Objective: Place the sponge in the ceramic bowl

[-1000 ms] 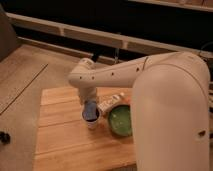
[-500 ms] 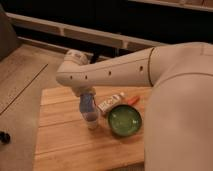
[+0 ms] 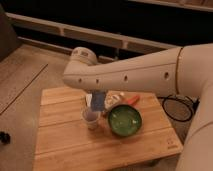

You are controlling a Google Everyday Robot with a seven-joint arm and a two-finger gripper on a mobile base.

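Note:
The blue-grey sponge (image 3: 97, 101) hangs in the air just above the small off-white cup (image 3: 91, 119), a little to its right. My gripper (image 3: 95, 96) comes down from under the big white arm and is shut on the sponge's top; the arm hides most of the gripper. The glossy green ceramic bowl (image 3: 124, 121) sits on the wooden table (image 3: 65, 145), to the right of the cup and below and to the right of the sponge. Nothing lies in the bowl.
A white tube-like item (image 3: 113, 99) and an orange object (image 3: 132, 100) lie behind the bowl. The white arm (image 3: 140, 75) spans the view from the right. A dark cable loop (image 3: 177, 107) lies on the floor off the table's right edge.
The sponge has risen a little off the cup and shifted slightly right, toward the bowl. The arm has lifted higher across the view. Cup and bowl have stayed put.

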